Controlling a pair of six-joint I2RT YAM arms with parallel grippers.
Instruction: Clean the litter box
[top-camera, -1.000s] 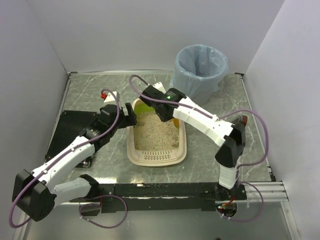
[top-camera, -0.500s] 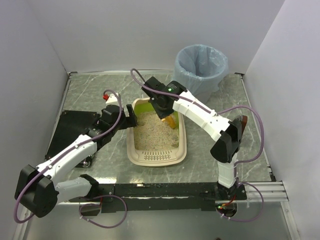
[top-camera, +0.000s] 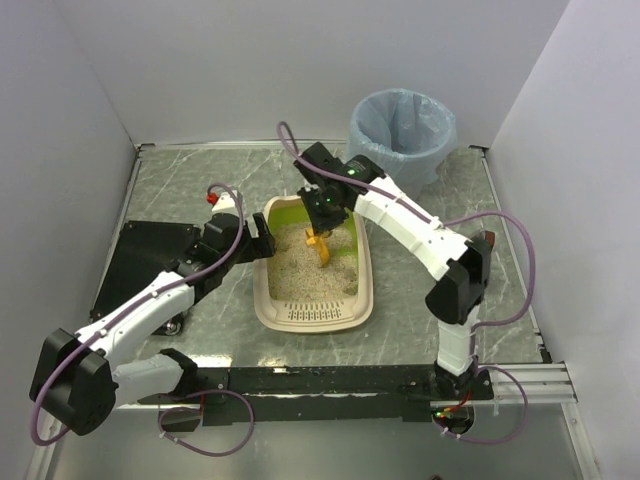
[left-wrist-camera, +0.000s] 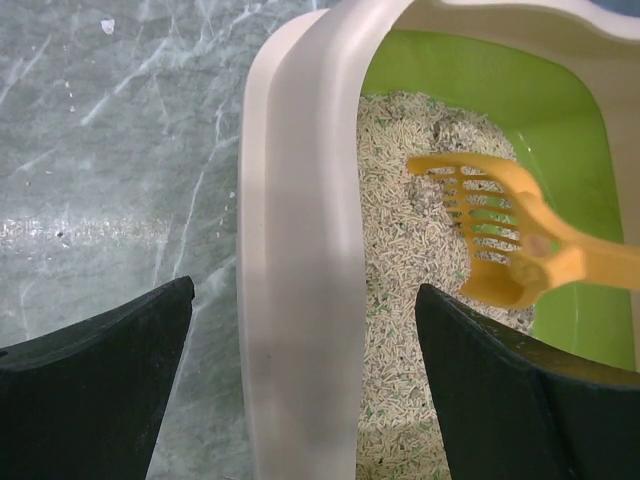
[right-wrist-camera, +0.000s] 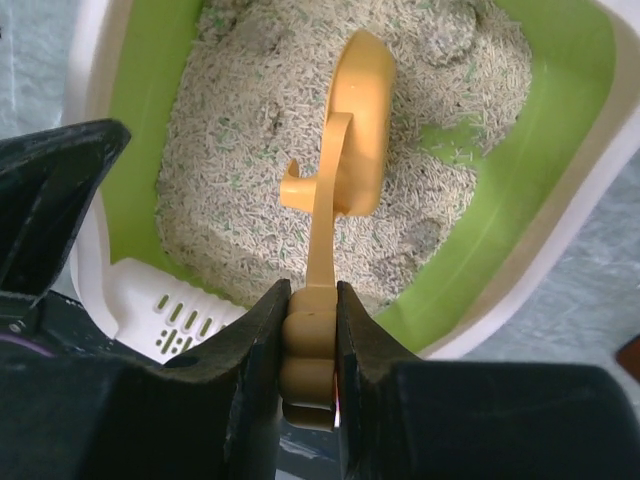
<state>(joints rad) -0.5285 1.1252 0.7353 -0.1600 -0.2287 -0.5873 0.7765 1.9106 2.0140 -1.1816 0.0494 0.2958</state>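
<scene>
The litter box (top-camera: 312, 318) sits in the middle of the table (top-camera: 180, 190), between the 2 arms. The right claw (right-wrist-camera: 312, 320) is closed tight on the handle of the orange scoop (right-wrist-camera: 358, 130). The scoop's head is down by the litter (right-wrist-camera: 240, 200). The left claw (left-wrist-camera: 300, 300) is wide open, and the box's left rim is between its 2 fingers (left-wrist-camera: 100, 370). The bin (top-camera: 400, 130) stands behind the box.

This is a robot test cell in a lab. Plain white panels (top-camera: 60, 120) close in a grey marbled worktop (top-camera: 180, 185) on three sides. Two white arms (top-camera: 140, 310) are bolted to a black rail (top-camera: 330, 380) along the bottom of the frame, with purple cables (top-camera: 530, 270) looping off them. A litter box (top-camera: 310, 318) at centre and a bin (top-camera: 395, 170) at upper right are among the household things.
</scene>
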